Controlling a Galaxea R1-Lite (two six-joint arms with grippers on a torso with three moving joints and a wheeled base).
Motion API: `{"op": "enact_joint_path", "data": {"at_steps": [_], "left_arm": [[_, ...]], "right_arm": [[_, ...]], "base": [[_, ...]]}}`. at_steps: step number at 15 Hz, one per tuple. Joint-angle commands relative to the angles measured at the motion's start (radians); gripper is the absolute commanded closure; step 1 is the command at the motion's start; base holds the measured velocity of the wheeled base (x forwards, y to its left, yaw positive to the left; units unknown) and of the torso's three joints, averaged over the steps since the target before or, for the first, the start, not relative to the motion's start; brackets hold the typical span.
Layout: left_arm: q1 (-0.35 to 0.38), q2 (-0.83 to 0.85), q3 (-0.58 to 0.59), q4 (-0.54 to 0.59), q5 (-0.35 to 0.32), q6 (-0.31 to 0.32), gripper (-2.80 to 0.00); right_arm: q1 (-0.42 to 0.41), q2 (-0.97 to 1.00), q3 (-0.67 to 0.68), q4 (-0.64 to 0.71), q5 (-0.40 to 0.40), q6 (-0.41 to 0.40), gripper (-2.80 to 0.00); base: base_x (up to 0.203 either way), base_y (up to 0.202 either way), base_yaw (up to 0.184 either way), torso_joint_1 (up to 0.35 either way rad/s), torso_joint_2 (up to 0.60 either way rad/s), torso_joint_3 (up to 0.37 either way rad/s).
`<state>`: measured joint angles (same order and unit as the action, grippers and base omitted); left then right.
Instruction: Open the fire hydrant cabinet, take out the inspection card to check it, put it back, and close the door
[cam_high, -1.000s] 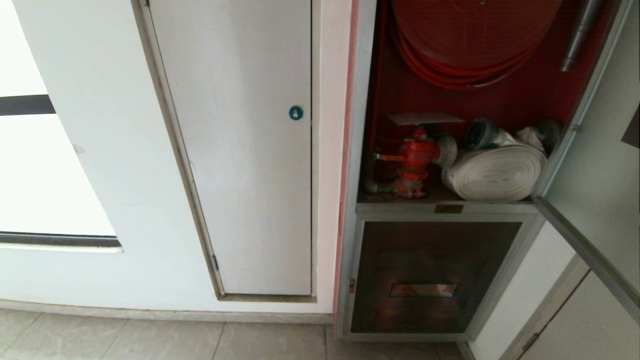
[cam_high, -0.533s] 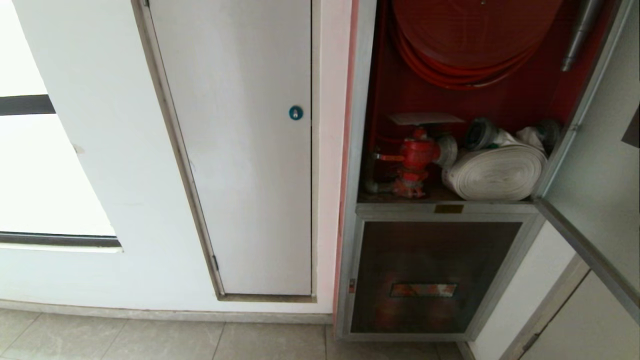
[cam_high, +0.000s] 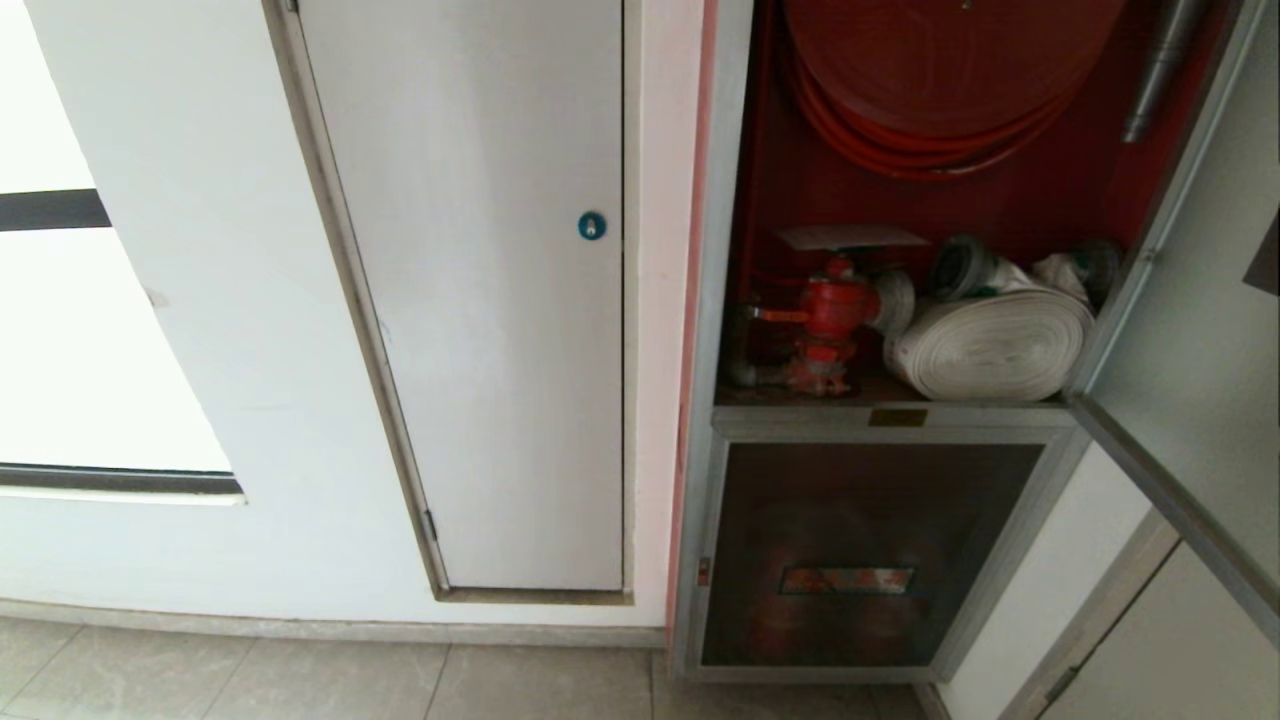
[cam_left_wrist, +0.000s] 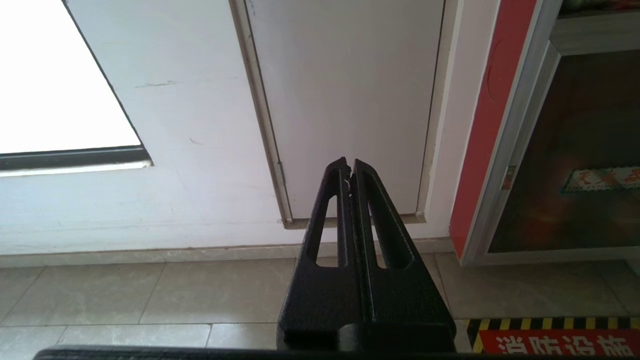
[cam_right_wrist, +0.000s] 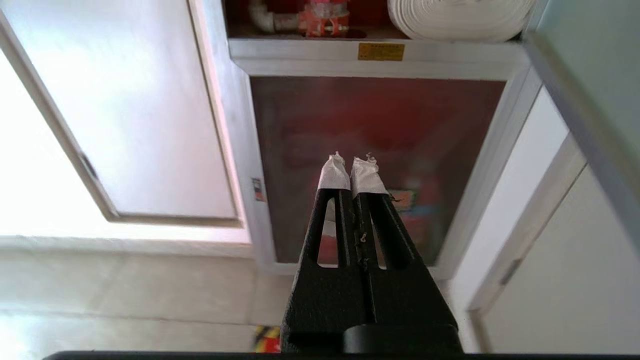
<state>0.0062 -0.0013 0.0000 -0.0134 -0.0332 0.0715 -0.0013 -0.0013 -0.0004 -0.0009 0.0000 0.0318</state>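
The fire hydrant cabinet (cam_high: 712, 300) stands open on the right of the head view, red inside. Its door (cam_high: 1190, 330) is swung out to the far right. The inspection card (cam_high: 850, 237) lies flat on top of the red valve (cam_high: 835, 310), beside the white rolled hose (cam_high: 990, 345) and under the red hose reel (cam_high: 940, 70). Neither gripper shows in the head view. My right gripper (cam_right_wrist: 351, 162), with white-taped tips, is shut and empty, low before the lower dark glass panel (cam_right_wrist: 375, 125). My left gripper (cam_left_wrist: 348, 165) is shut and empty, facing the white-grey door (cam_left_wrist: 345, 100).
A white-grey door with a blue round lock (cam_high: 591, 226) fills the wall left of the cabinet. The open door's lower frame edge (cam_right_wrist: 575, 100) juts out on the right. Tiled floor (cam_high: 300, 680) runs along the wall, with a striped floor marking (cam_left_wrist: 550, 335) nearby.
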Motion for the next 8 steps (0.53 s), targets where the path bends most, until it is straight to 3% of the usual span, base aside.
{"op": "enact_joint_path", "data": {"at_steps": [1, 8], "left_arm": [[0.0, 0.0, 0.008, 0.0, -0.001, 0.001, 0.0], [0.0, 0.0, 0.008, 0.0, -0.001, 0.001, 0.0]], "right_arm": [[0.0, -0.002, 0.0, -0.001, -0.008, 0.01, 0.0], [0.0, -0.002, 0.0, -0.001, -0.008, 0.01, 0.0]], "base": [[0.0, 0.0, 0.0, 0.0, 0.0, 0.0], [0.0, 0.0, 0.0, 0.0, 0.0, 0.0]]}}
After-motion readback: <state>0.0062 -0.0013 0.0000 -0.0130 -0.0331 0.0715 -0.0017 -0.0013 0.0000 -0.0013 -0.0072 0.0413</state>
